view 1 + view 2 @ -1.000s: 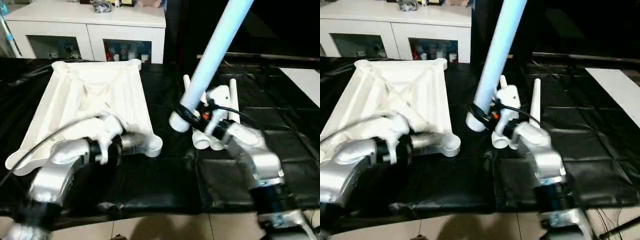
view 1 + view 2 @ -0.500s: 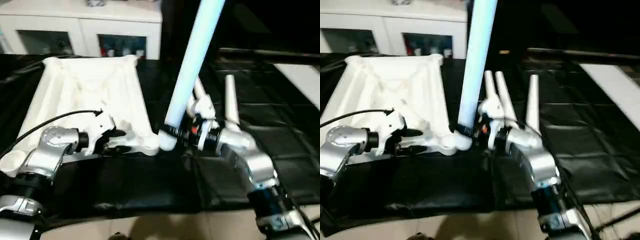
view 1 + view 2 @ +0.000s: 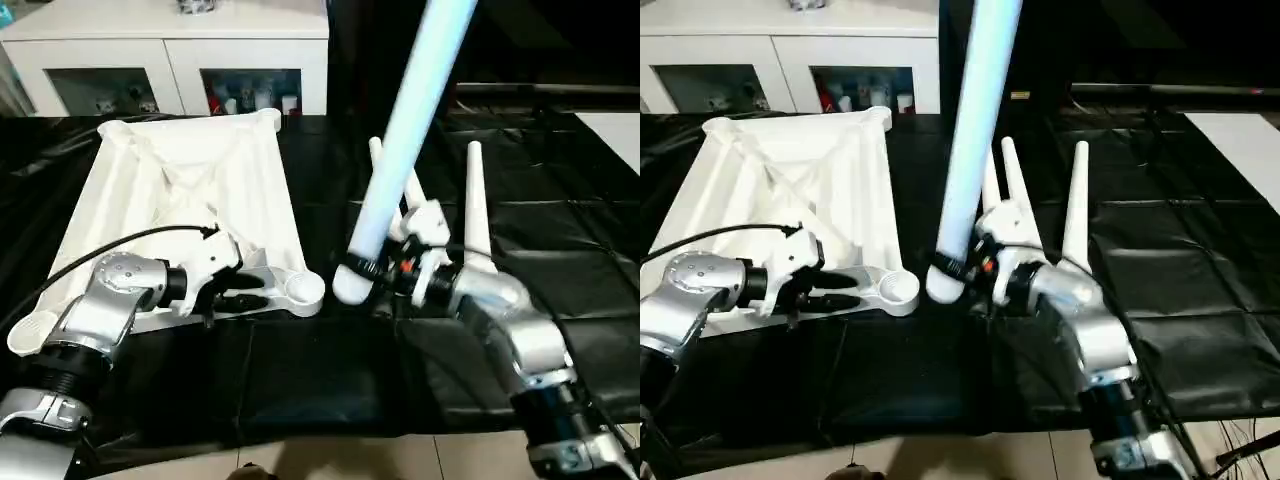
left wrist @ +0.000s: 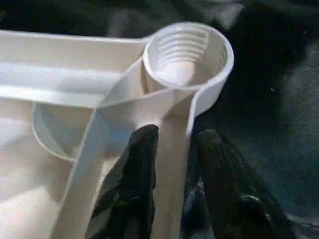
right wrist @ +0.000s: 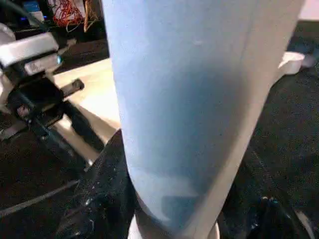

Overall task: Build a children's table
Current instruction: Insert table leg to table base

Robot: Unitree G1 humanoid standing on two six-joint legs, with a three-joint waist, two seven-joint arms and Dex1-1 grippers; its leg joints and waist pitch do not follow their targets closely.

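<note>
L gripper (image 4: 172,164) closed onto tabletop (image 3: 190,190) rim since before; R gripper (image 3: 385,272) clamps 1 leg (image 3: 405,140), 3 legs (image 3: 472,200) lie loose.

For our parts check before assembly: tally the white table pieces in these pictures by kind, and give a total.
Table top: 1
Legs lying on the black sheet: 3
Leg held up in the right hand: 1
Total: 5
</note>
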